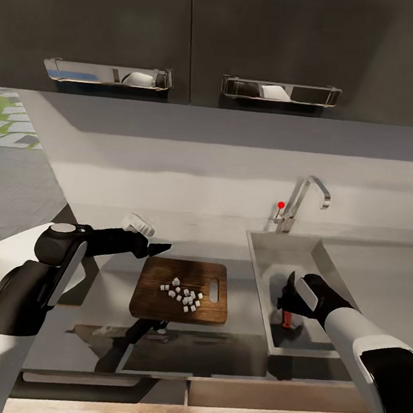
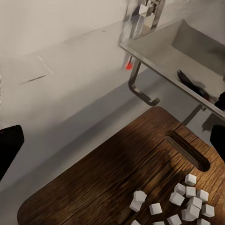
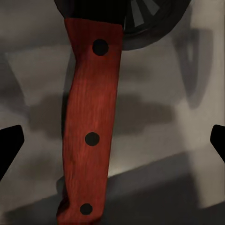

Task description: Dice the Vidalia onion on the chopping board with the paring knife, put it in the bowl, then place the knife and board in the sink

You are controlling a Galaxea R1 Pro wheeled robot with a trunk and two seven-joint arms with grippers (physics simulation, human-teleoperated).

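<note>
Counter (image 1: pixel 229 355) of glossy grey fills the lower frame, steel sink (image 1: pixel 272 248) at right, brown wooden chopping board (image 1: pixel 152 296) at centre bearing white onion cubes (image 1: pixel 184 296). Right claw (image 1: pixel 290 298), fingers apart, hovers over the red-handled paring knife (image 3: pixel 91 136) in the basin. Left claw (image 1: pixel 161 247), grip unclear, risks scattering cubes.

Chopping board (image 1: pixel 180 290) lies flat on the countertop (image 1: pixel 92 322), just left of the sink (image 1: pixel 272 251). Diced onion cubes (image 1: pixel 183 296) sit on the board, clustered toward its handle-hole end, the end nearest the sink. Tap (image 1: pixel 305 201) stands behind the basin against the wall. Paring knife (image 1: pixel 288 317) is inside the basin, probably resting on its floor, near the front. Left gripper (image 1: pixel 157 248) hangs over the board's rear left corner. Right gripper (image 1: pixel 288 296) is over the knife, in the basin.
</note>
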